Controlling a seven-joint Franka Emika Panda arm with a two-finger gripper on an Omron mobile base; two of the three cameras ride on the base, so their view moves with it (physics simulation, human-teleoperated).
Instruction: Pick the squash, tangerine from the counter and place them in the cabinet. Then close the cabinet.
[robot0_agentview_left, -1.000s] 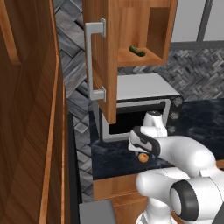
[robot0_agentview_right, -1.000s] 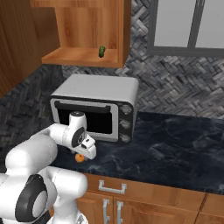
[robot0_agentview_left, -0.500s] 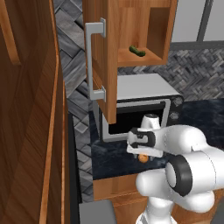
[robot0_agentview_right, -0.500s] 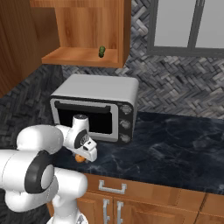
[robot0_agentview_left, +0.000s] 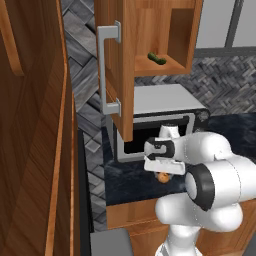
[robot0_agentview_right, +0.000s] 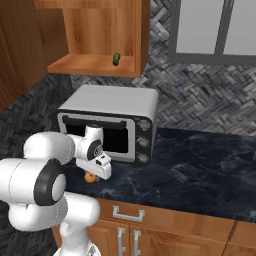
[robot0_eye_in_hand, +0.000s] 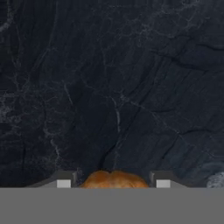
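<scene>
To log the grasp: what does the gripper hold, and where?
The tangerine sits between the gripper's fingertips at its sides; a firm hold cannot be told.

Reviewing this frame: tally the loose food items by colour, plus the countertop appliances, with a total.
Green: 1, the squash on the cabinet shelf
Orange: 1, the tangerine between the end effector fingertips
Silver appliance: 1, the toaster oven
Total: 3

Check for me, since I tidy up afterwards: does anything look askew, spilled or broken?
Nothing stands out. The squash lies in the open cabinet, the oven sits square on the counter, and the tangerine sits between the claw tips.
</scene>
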